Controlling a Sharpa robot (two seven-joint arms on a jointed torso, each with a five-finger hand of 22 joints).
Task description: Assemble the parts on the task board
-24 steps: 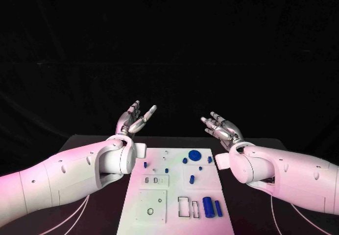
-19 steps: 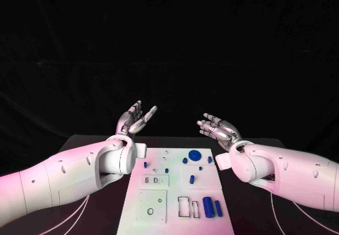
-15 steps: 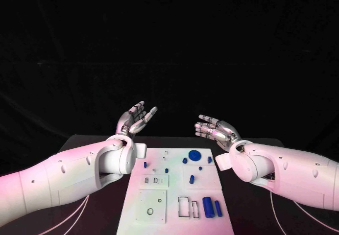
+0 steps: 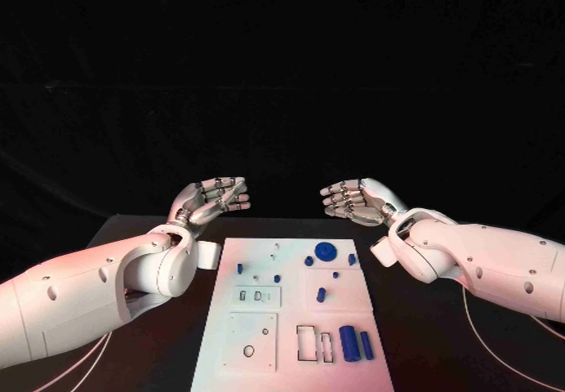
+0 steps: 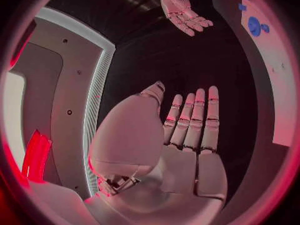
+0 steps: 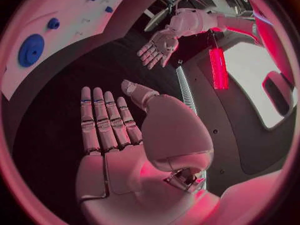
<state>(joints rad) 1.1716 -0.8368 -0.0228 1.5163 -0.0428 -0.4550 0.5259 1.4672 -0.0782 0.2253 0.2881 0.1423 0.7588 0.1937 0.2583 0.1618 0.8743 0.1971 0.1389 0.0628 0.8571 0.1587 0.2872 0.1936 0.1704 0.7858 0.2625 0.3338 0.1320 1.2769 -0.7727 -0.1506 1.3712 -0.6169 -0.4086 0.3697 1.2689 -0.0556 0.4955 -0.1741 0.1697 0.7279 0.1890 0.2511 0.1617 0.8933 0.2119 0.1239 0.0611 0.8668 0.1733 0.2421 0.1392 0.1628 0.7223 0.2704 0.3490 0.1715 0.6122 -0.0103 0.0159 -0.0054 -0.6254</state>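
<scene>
Task board (image 4: 295,327) w/ blue parts (image 4: 349,343) below both robot hands; left robot hand (image 4: 210,200), right robot hand (image 4: 359,201) partly closed, empty.

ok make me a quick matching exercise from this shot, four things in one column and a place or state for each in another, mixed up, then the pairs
Things:
1. left hand
2. right hand
3. big round blue part
4. long blue cylinder part

Places or states:
A. lies near the task board's near edge, on its right side
B. raised beyond the board's far left corner, holding nothing
C. sits near the board's far edge
D. raised beyond the board's far right corner, holding nothing

Pairs: 1-B, 2-D, 3-C, 4-A
</scene>
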